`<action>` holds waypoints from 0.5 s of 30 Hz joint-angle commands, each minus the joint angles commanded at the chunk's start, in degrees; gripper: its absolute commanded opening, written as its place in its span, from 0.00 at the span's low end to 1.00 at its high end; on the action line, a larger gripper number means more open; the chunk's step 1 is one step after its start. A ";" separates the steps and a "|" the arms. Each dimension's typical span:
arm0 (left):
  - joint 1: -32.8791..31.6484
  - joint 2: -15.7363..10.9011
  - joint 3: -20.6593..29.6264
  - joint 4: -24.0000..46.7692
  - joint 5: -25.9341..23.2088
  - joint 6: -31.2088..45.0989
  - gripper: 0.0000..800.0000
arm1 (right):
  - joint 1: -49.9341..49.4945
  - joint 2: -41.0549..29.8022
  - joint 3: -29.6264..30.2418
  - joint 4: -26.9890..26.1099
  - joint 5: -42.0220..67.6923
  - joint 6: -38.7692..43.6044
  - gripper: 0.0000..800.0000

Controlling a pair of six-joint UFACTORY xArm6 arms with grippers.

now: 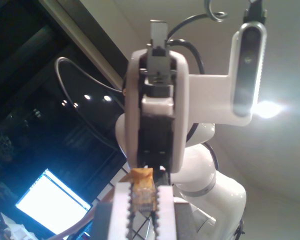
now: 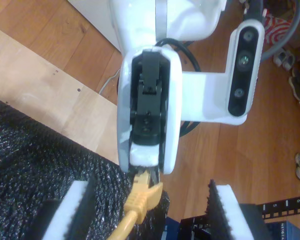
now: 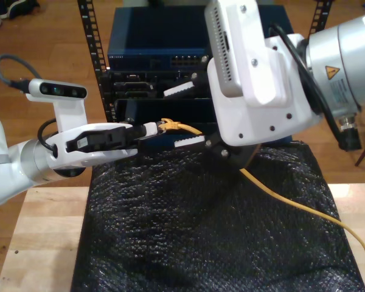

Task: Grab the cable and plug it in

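Black mat [image 3: 188, 231] fronts the rack [image 3: 146, 42]. At the exterior view's centre my first gripper [image 3: 153, 129] is clamped on the cable [image 3: 292, 207] by its plug; my second gripper [image 3: 184, 115] stands apart around it. Step judged: handover or regrasp. Next: align the plug with a rack port.

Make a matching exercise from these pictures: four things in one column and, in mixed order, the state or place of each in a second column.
Things
1. thin orange-yellow network cable
2. my first gripper
3. my second gripper
4. black bubbled foam mat

States or places
A. open
B. lies over the pale wooden table
C. shut on the clear plug
D. trails across the mat to the exterior view's right

Pairs: 1-D, 2-C, 3-A, 4-B
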 joint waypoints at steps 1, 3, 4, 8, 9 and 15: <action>0.00 0.00 0.00 0.00 0.00 0.00 0.00 | 0.00 0.00 0.18 0.00 -0.09 0.00 0.63; 0.00 0.00 0.00 0.00 0.00 0.00 0.00 | 0.00 0.09 0.26 0.00 -0.26 0.00 0.61; 0.00 0.00 0.00 0.00 0.00 0.00 0.00 | 0.00 0.35 0.35 0.00 -0.53 0.00 0.58; 0.00 0.00 0.00 0.00 0.44 0.00 0.00 | 0.00 0.53 0.53 0.00 -0.88 0.00 0.57; 0.00 0.00 0.00 0.00 0.62 0.00 0.00 | 0.00 0.62 0.53 0.00 -0.88 0.00 0.56; 0.00 0.18 -0.09 0.00 0.70 -0.44 0.00 | 0.00 0.70 0.53 0.09 -0.97 0.00 0.45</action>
